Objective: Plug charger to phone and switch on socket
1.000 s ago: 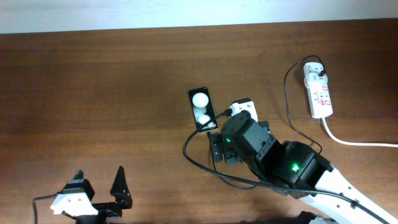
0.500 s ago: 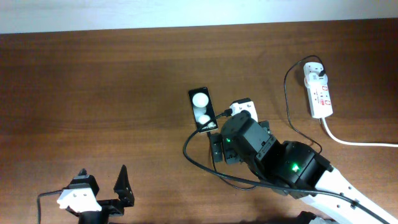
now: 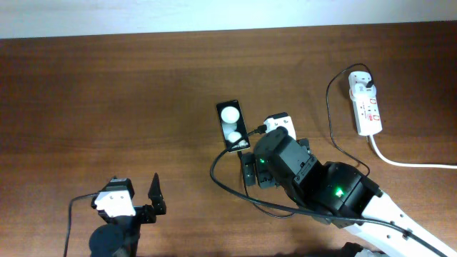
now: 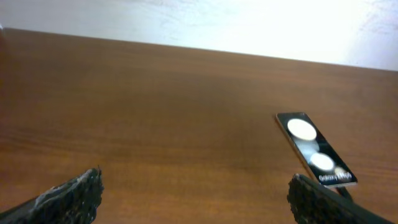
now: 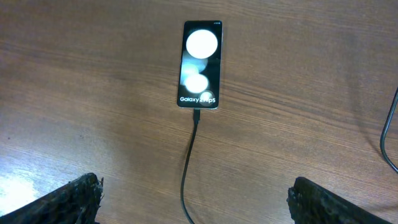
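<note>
Left gripper [image 4: 196, 204] swung rightward, jaws spread; right gripper [image 5: 199, 204] jaws spread; phone [image 5: 200, 65] reads "Galaxy", charger [image 5: 188, 155] plugged.

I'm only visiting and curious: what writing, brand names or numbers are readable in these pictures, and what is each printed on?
"Galaxy Z Flip5": white letters at one end of the phone, seen in the right wrist view; a bright reflection washes over the middle letters.
Red marks on the socket: too small to read from overhead.
The phone's lettering in the left wrist view: blurred, unreadable.
No other text shows.
</note>
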You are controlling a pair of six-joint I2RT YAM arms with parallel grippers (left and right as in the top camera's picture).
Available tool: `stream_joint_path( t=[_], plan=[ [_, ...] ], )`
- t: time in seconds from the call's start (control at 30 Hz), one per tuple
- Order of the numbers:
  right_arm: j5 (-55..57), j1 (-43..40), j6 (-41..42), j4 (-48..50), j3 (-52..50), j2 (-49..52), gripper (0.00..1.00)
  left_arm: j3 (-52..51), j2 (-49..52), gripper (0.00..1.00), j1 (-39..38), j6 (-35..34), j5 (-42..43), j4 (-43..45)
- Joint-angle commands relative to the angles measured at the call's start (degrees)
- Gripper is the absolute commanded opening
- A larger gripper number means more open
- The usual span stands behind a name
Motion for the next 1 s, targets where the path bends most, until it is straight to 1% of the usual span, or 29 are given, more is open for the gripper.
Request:
stream_joint_path(
  t=[0.0,0.07,0.13,0.2,0.4,0.53,0.63,0.7,0.77,0.87,0.97],
  plan=[
    [0.9,-0.3,-0.1,0.0,1.0,0.2,0.99,-3.8,-0.6,0.99,0.0,0.8,0.6,3.0],
    [0.9,-0.3,-0.1,0.0,1.0,0.2,0.99,-5.8,-0.6,0.99,0.0,1.1,1.7,5.6],
    [0.9,-0.3,-0.1,0.0,1.0,0.2,0.99,-7.7,-0.6,0.99,0.0,4.5,4.1,9.0],
    [0.9,-0.3,-0.1,0.0,1.0,0.2,0.99,-9.7,-0.6,0.99,0.0,10.3,8.2,13.1],
    [0.9,-0.3,-0.1,0.0,1.0,0.2,0.99,-11.6,-0.6,0.99,0.0,11.0,8.8,14.8],
    [0.9,-0.3,-0.1,0.0,1.0,0.2,0.99,-14.2,-0.6,0.99,0.0,11.0,9.3,22.4],
    [0.9,-0.3,-0.1,0.0,1.0,0.2,0.99,-14.6,-0.6,0.99,0.0,11.3,9.3,23.3],
    [0.9,-0.3,-0.1,0.0,1.0,0.2,0.99,-14.8,-0.6,0.99,0.0,14.1,9.7,24.3],
    [0.9,-0.3,-0.1,0.0,1.0,0.2,0.99,-16.5,-0.6,0.99,0.0,14.7,10.6,29.4],
    [0.9,-0.3,-0.2,0.0,1.0,0.2,0.99,-16.7,-0.6,0.99,0.0,14.7,11.9,28.0],
    [0.9,-0.3,-0.1,0.0,1.0,0.2,0.99,-16.7,-0.6,0.99,0.0,18.1,13.0,28.0]
  ],
)
